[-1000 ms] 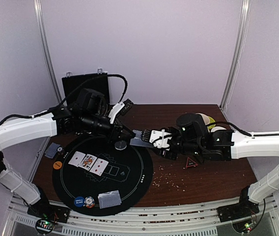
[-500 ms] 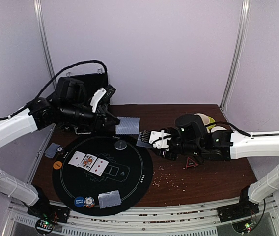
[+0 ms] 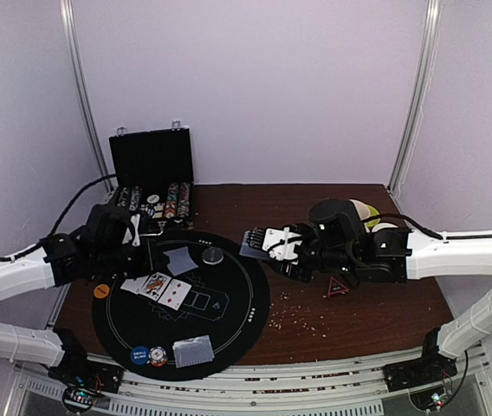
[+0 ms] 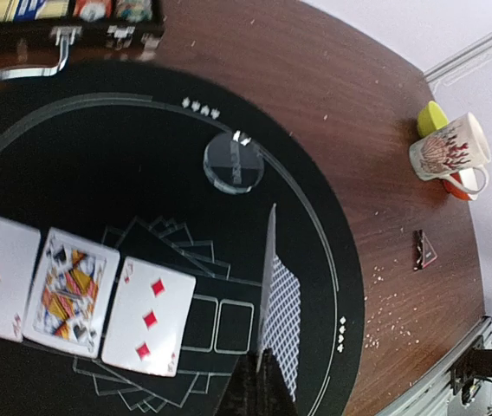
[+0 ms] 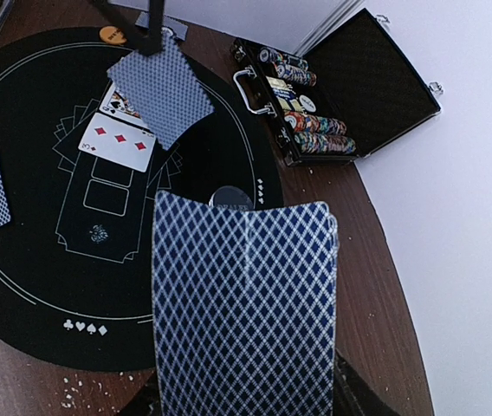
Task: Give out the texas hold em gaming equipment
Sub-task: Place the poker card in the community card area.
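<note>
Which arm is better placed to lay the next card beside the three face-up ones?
Left: the left gripper holds a single card over the mat beside that row; right gripper holds the deck.

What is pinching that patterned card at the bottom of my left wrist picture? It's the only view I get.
Observer: The robot's left hand is shut on that single card. From above you see its patterned back, held over the black mat.
Operator: Where is the rest of the pack?
Observer: The right hand grips the deck, held above the table by the mat's right side.
Operator: Is anything laid out that I can't see?
Observer: Yes, at the mat's near edge lie face-down cards, with a blue disc and a red-white disc beside them.
</note>
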Controlling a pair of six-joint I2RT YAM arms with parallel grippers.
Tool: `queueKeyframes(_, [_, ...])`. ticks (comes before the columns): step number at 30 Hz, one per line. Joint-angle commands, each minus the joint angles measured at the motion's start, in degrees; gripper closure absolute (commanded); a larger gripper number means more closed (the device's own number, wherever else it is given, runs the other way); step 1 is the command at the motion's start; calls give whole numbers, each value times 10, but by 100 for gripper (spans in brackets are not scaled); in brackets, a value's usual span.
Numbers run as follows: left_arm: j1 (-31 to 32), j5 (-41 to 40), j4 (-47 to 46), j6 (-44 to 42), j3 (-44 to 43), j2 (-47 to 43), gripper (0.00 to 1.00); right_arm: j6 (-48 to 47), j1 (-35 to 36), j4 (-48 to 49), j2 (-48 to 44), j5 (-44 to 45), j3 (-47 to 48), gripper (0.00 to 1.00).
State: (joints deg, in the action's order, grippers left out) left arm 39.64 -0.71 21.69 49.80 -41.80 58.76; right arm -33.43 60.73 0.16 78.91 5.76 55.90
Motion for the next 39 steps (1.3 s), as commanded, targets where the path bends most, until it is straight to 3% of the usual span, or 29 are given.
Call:
queueKeyframes(1, [62, -144, -121, 225, 43, -27, 100, 12, 1, 4, -6, -1, 19, 52])
queueKeyframes(14, [201, -301, -198, 486, 120, 70, 100, 33, 16, -6, -28, -16, 0, 52])
queueKeyframes(25, [244, -254, -208, 625, 134, 158, 100, 29, 24, -9, -69, 1, -30, 53])
queueKeyframes(36, [256, -227, -183, 681, 135, 188, 100, 24, 25, -19, -88, 6, -38, 53])
queueKeyframes(39, [256, -233, -178, 684, 136, 183, 87, 24, 25, -21, -92, 7, -38, 53])
